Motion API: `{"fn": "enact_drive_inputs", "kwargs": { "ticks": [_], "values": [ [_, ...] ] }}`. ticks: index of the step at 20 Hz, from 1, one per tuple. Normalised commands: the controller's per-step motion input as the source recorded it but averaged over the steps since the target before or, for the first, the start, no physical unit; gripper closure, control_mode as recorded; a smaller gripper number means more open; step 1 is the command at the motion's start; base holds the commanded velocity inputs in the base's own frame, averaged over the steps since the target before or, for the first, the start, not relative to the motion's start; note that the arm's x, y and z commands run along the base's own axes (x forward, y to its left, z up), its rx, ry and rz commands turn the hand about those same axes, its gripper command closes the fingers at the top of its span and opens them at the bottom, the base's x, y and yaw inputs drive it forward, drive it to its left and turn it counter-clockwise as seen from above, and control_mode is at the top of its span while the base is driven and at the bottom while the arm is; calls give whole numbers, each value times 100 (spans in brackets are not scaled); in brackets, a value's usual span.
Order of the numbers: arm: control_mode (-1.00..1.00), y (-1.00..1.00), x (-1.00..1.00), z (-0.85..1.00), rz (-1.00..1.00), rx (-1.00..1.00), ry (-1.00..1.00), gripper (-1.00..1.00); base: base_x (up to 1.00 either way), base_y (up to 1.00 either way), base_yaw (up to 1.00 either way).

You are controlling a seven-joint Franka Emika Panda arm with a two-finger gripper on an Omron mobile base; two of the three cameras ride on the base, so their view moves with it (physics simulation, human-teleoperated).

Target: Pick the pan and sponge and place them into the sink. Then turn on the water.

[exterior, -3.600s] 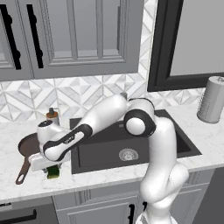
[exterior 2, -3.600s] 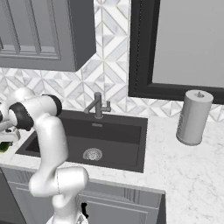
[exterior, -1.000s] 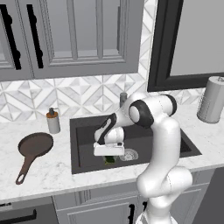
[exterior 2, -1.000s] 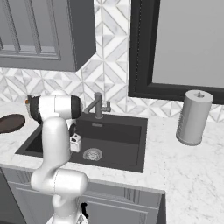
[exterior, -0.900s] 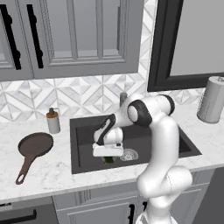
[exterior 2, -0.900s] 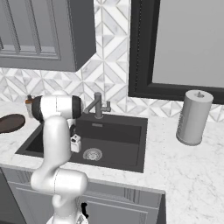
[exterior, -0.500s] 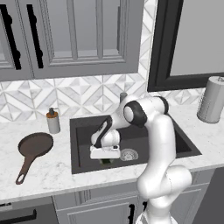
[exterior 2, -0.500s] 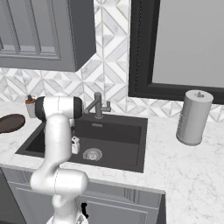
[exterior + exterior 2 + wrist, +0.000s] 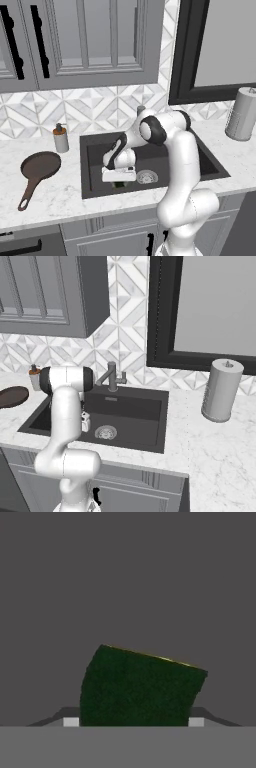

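Down in the sink (image 9: 95,165), near its front-left floor and just left of the drain (image 9: 146,176), the sponge (image 9: 140,687) sits directly under the pincer (image 9: 119,181), its short side running across between the two tips. Whether the pincer is pinching it or just parted around it, cannot tell. The pan (image 9: 39,167) lies well apart on the desk (image 9: 55,200) to the left, handle toward the front edge; that looks next.

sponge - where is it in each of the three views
Left base view: sponge, a green sliver under the gripper, low in the sink.
Right base view: hidden behind the arm.
Hand view: sponge, lower centre, between the fingertips.
Shared landmark: the drain.
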Motion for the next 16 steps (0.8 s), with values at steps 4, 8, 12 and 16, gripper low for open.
{"fn": "enact_drive_inputs", "kwargs": {
  "ticks": [4, 8, 12, 16],
  "values": [
    [-100, 1, 0, 6, -2, 0, -6, -100, 0, 0, 0],
    [-100, 0, 0, 52, -8, -1, -11, -100, 0, 0, 0],
    [-100, 2, -4, 78, -10, -2, -19, -100, 0, 0, 0],
    [-100, 17, -29, 100, -11, -2, -27, -100, 0, 0, 0]
  ]
}}
